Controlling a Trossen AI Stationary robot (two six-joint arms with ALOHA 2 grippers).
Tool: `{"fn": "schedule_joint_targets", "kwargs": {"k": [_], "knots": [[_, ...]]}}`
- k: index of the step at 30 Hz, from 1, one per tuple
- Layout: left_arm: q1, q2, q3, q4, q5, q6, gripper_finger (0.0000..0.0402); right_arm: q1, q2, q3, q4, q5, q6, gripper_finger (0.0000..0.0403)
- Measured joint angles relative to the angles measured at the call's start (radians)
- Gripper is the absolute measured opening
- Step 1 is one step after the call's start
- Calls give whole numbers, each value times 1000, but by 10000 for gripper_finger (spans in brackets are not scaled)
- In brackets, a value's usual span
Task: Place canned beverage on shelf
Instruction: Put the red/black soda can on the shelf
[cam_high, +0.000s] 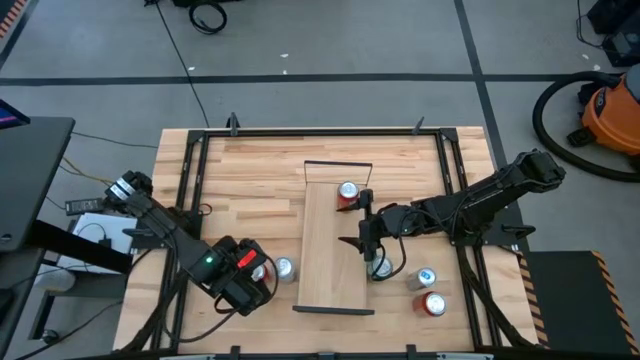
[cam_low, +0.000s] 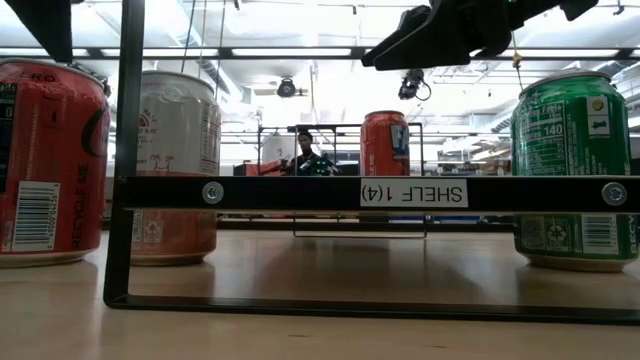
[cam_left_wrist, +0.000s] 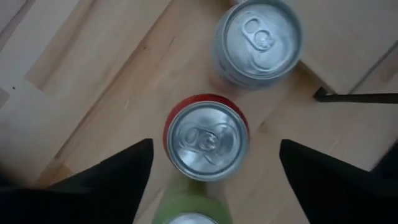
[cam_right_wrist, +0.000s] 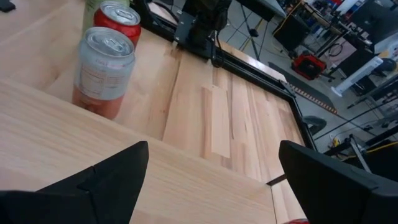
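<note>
I have the left gripper right above a red can, fingers spread wide, holding nothing. If I drop crooked, I could knock the silver can beside it. Farther off, the right gripper hangs spread over the shelf.

Slatted table carries shelf, seven cans; red can on shelf.

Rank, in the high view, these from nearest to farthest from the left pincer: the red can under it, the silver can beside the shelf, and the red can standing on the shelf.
1. Red can, directly beneath the left pincer.
2. Silver can, just beyond, near the shelf edge.
3. Red can on the shelf, at its far end.
</note>
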Motion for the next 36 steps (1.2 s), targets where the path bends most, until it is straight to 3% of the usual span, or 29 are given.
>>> {"fn": "schedule_joint_targets", "kwargs": {"k": [13, 23, 36], "knots": [[54, 36, -8, -4, 38, 83, 382, 33, 0, 0, -21, 7, 27, 372], [53, 36, -130, 82, 119, 96, 382, 47, 0, 0, -21, 22, 30, 372], [69, 35, -167, 116, 138, 230, 305, 47, 0, 0, -21, 22, 42, 372]]}}
